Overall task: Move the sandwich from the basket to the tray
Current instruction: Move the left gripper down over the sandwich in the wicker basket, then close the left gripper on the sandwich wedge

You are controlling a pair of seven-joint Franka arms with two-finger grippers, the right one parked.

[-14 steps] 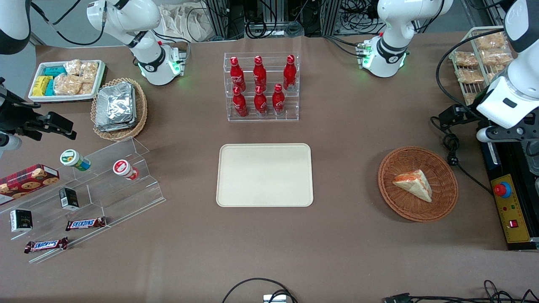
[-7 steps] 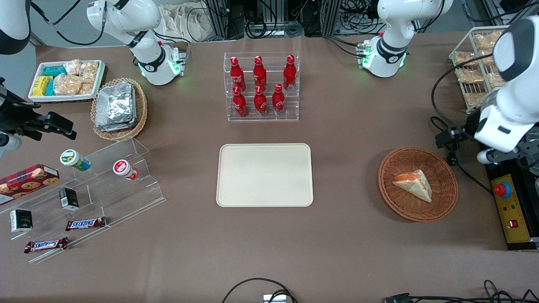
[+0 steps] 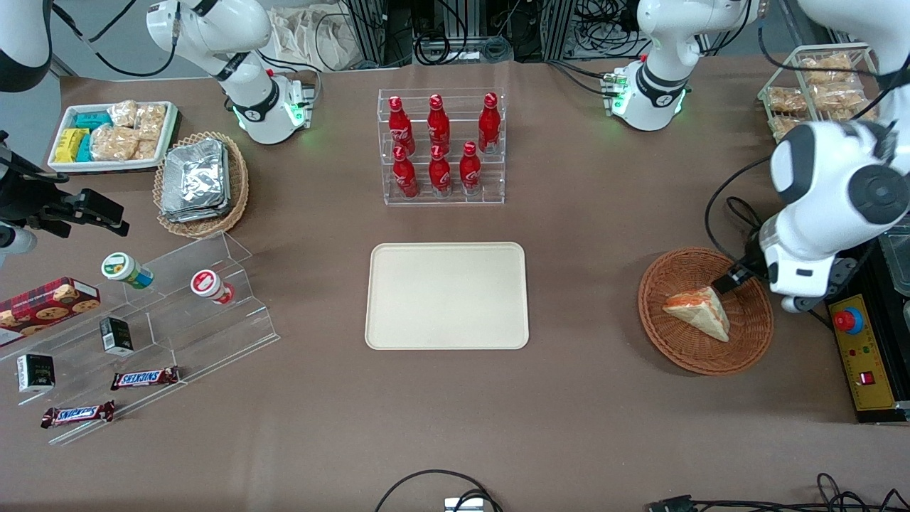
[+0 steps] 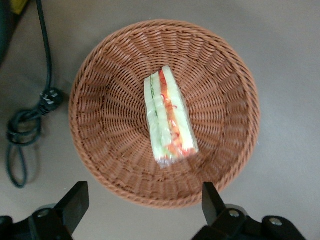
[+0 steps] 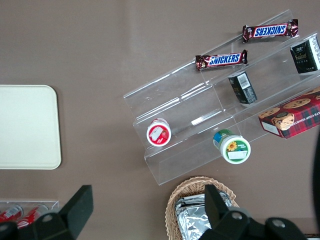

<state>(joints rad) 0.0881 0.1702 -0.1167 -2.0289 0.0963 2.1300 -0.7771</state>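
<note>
The hand has swung in from the working arm's end of the desk and now hovers above the round reddish-brown wicker basket, its fingers spread wide and empty. Just below it the triangular white-bread sandwich lies untouched, so the grasp comes next. The flat cream rectangular tray waits well apart toward the parked arm.

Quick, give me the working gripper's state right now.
Gripper: open, holding nothing, above the basket, not yet touching the sandwich.
</note>
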